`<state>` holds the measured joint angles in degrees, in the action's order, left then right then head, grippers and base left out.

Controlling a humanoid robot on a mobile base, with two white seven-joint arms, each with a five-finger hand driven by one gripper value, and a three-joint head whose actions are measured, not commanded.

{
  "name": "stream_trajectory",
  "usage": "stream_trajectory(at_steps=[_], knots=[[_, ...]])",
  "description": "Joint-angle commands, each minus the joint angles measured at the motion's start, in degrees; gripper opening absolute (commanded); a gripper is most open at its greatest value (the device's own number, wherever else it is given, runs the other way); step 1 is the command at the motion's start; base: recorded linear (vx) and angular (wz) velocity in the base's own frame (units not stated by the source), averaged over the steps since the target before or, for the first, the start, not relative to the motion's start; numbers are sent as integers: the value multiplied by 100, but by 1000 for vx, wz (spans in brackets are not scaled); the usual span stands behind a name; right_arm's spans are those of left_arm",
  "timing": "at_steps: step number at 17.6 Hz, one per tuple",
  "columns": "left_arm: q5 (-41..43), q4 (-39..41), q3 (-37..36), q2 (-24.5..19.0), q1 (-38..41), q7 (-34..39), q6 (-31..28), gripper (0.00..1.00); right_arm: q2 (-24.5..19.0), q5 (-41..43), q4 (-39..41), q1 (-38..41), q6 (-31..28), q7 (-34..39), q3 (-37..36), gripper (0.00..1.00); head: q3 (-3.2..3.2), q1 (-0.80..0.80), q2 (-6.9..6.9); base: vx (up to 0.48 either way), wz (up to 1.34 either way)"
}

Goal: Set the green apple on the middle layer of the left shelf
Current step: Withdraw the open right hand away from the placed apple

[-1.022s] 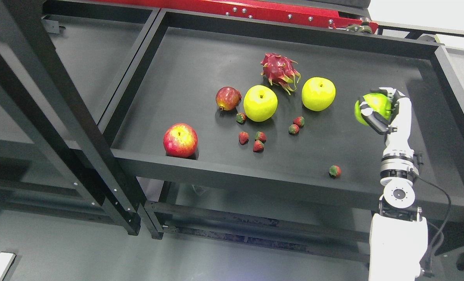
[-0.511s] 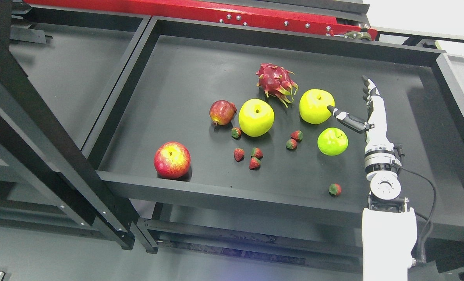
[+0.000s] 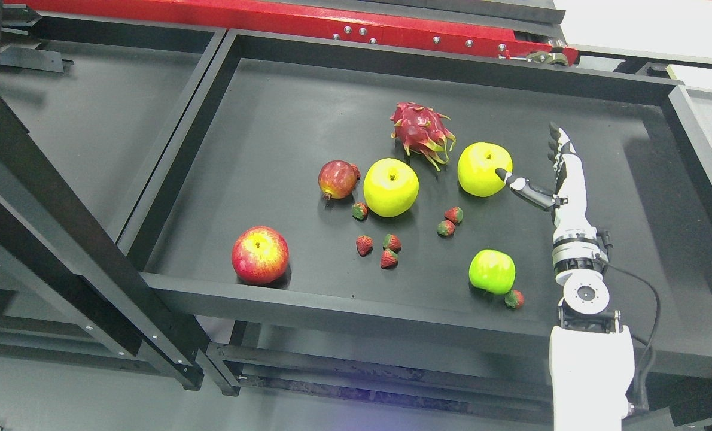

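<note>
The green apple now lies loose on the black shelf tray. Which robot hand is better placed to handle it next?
Right. The right robot hand, fingers spread and empty, is by the right yellow apple, well back from the round green apple, which rests near the tray's front rim beside a small strawberry. No left arm is in view.

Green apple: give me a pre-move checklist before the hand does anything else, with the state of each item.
1. Green apple is out of the hand and resting on the shelf floor: ok.
2. Right hand is open, fingers spread, holding nothing: ok.
3. Apple sits steadily: cannot tell; it lies near the front rim, against a strawberry.
4. Clear path to pull the hand back: not ok, the thumb tip is at the yellow apple; whether it touches it, cannot tell.
5. This is the left shelf's middle layer: cannot tell from this view.
6. Left hand position: cannot tell, not in view.
</note>
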<state>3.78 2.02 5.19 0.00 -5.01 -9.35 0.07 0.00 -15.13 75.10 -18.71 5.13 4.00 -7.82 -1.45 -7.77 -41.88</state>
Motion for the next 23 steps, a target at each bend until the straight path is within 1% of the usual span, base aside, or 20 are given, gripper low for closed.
stream_trajectory(at_steps=[1,3,6,8,9,10,11,15,18,23], knots=[[0,0,0,-100,0,4,2,100,100,379,284,595,338,-31,87,100,0,0,0,15,0],[0,0,0,-100,0,4,2,100,100,545,714,929,506,-40,122,100,0,0,0,7,0],[0,0,0,-100,0,-5,2,100,100,652,1023,1123,472,-136,105,100,0,0,0,0,0],[0,0,0,-100,0,-5,2,100,100,652,1138,1404,454,-529,96,100,0,0,0,0,0],[0,0,0,-100,0,4,2,100,100,652,1138,1518,445,-888,96,100,0,0,0,0,0],[0,0,0,-100,0,4,2,100,100,652,1138,1589,445,-1101,96,100,0,0,0,0,0],[0,0,0,-100,0,4,2,100,100,660,1156,1668,454,-1164,131,100,0,0,0,0,0],[0,0,0,-100,0,4,2,100,100,775,1314,1739,489,-1095,289,100,0,0,0,0,0],[0,0,0,-100,0,4,2,100,100,819,1349,1774,507,-656,351,100,0,0,0,0,0],[0,0,0,-100,0,4,2,100,100,854,1358,1792,515,-620,351,100,0,0,0,0,0]])
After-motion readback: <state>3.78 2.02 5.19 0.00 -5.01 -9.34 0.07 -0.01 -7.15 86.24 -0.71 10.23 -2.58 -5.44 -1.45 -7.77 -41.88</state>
